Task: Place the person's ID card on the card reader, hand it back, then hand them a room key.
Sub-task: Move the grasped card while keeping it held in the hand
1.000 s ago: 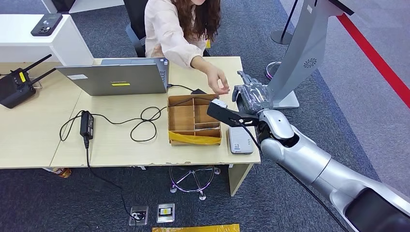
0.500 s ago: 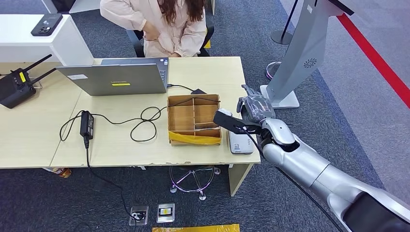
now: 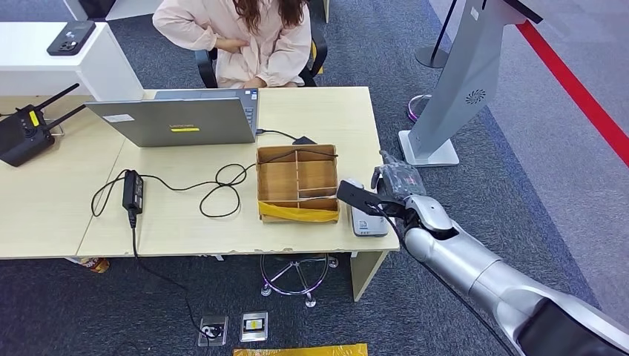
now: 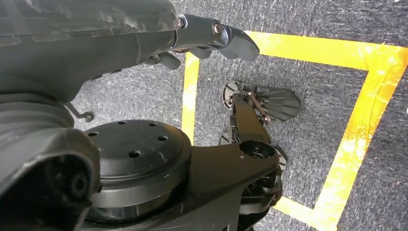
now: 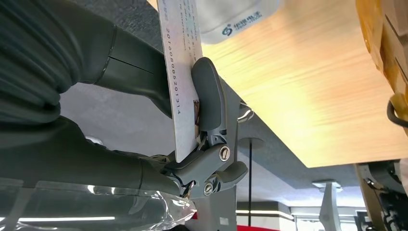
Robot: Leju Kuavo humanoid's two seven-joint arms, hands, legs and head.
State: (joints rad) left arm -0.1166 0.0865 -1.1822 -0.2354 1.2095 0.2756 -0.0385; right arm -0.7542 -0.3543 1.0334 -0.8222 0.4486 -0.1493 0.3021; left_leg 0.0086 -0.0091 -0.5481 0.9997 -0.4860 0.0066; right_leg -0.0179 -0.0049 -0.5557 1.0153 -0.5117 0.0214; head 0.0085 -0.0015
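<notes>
My right hand hangs just off the table's right front corner, close above the white card reader. In the right wrist view its thumb and fingers pinch the ID card, a pale card with printed numbers, held edge-on. The reader lies just beyond the card's far end, and the two are apart. The person sits behind the table with both arms drawn in. My left hand hangs over the floor, fingers loosely extended and holding nothing.
A cardboard box with dividers stands just left of the reader. A laptop, a power adapter with looped cables and a black router occupy the table. A grey kiosk stand rises at the right.
The person let go of the card and drew the arm back to the body. My right hand, holding the card, came down and toward me, over the reader.
</notes>
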